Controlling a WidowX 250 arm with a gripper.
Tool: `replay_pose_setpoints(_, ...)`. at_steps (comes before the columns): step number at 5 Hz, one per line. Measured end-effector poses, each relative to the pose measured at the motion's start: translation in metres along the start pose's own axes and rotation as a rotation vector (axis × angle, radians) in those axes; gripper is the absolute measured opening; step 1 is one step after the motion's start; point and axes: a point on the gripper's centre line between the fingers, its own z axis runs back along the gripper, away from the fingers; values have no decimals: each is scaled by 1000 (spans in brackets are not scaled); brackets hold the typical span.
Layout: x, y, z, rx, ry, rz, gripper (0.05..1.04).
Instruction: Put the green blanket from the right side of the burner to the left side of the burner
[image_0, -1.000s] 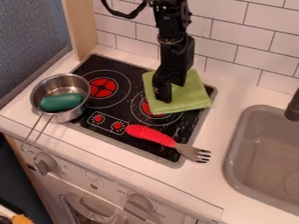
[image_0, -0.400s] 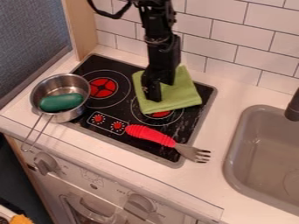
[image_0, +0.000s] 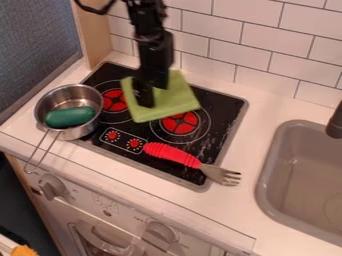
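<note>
The green blanket (image_0: 170, 102) and the gripper (image_0: 145, 103) are shifting together toward the picture's left and slightly up, from mostly over the right burner (image_0: 182, 125) to between the two; the pot, the fork and the green oblong thing are keeping their places. The arm (image_0: 153, 47) is coming in from the top edge and hanging steeply downward, leaning a little, its lower end overlapping the blanket's left part. Whether the gripper is standing open or closed, I cannot tell. The blanket is covering the right part of the left burner (image_0: 111, 101) and the back edge of the right one. Its form is nearly square, the slightly longer axis running across the picture and rising gently to the right, with one corner pointing right and another pointing down at the lower left. Whether it is touching the stovetop (image_0: 217, 112) everywhere, I cannot tell.

Counting, the scene is showing one blanket, two burners, two red dials on the stovetop, two front knobs, one sink (image_0: 300, 175), one red-handled fork (image_0: 175, 153), and one metal pot (image_0: 91, 98) holding one green oblong thing (image_0: 70, 116).
</note>
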Motion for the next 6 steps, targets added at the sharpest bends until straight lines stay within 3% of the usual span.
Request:
replay_pose_setpoints(3,-74,11,6,33,20,101,1001)
replay_pose_setpoints(5,-99,3,3,22,20,161,1001)
replay_pose_setpoints(6,-100,4,4,28,21,160,1001)
